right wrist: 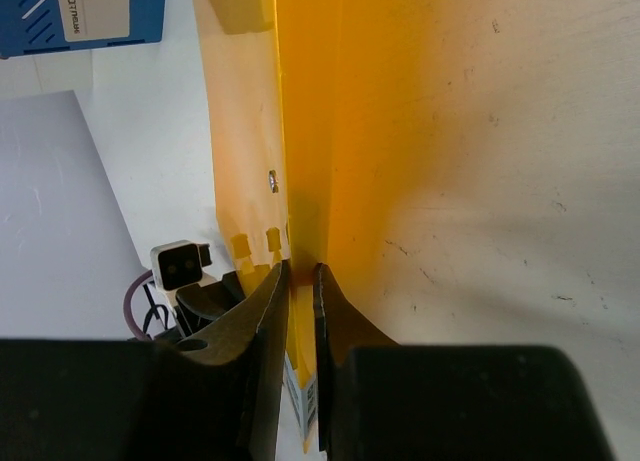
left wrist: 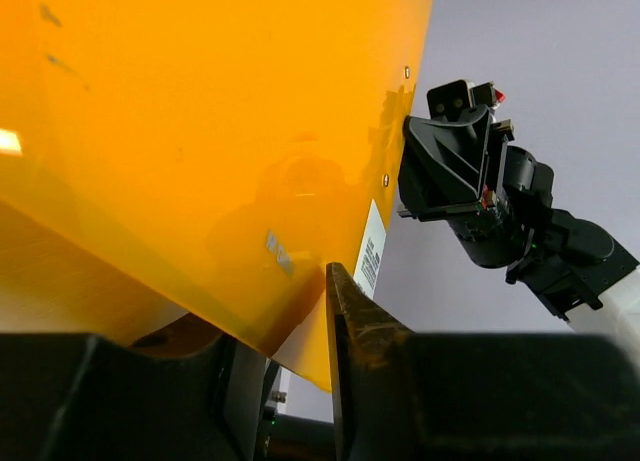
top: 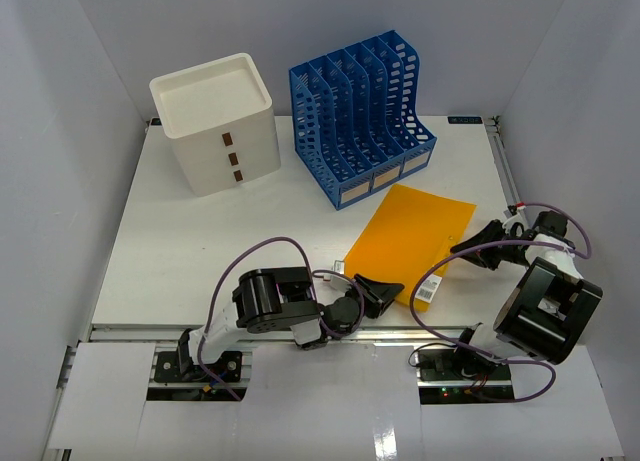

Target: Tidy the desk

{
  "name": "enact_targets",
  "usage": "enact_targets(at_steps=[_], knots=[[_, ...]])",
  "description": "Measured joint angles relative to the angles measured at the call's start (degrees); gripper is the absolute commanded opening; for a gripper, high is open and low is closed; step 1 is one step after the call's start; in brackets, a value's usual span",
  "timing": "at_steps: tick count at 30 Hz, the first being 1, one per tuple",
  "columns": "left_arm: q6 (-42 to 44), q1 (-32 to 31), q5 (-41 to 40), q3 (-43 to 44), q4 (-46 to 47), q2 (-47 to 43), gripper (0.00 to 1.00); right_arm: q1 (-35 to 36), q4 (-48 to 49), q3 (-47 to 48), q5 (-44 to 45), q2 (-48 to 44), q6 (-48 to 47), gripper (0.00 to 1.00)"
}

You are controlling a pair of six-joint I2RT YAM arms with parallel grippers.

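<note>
The white desk (top: 200, 241) holds an orange folder (top: 415, 236) lying right of centre, a barcode label at its near corner. My right gripper (top: 468, 249) is at the folder's right edge. In the right wrist view its jaws (right wrist: 300, 271) are shut on the folder's folded edge (right wrist: 450, 131). My left gripper (top: 385, 293) is at the folder's near-left edge. In the left wrist view its jaws (left wrist: 285, 331) stand apart with the folder's corner (left wrist: 200, 131) between them, the left finger partly hidden under the sheet.
A blue file rack (top: 360, 116) with several slots stands at the back centre, just behind the folder. A white drawer box (top: 215, 121) stands at the back left. The metal rail (top: 505, 166) runs along the desk's right edge.
</note>
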Motion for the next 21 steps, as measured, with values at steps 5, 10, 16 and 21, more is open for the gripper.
enact_targets(at_steps=[5, 10, 16, 21], knots=[[0.53, 0.28, -0.28, 0.08, 1.09, 0.30, 0.00, 0.00, 0.04, 0.00, 0.13, -0.05, -0.77, 0.21], [2.08, 0.56, 0.25, 1.31, 1.31, 0.86, 0.00, -0.29, 0.19, 0.00, -0.09, -0.05, -3.35, 0.48], [4.31, 1.15, 3.23, 6.59, 0.62, 4.04, 0.00, -0.38, -0.45, 0.00, -2.53, -0.01, -7.09, 0.58], [4.69, 1.17, 6.20, 8.46, -0.26, 4.70, 0.00, -0.39, -1.61, 0.00, -3.00, 1.31, -9.22, 0.60]])
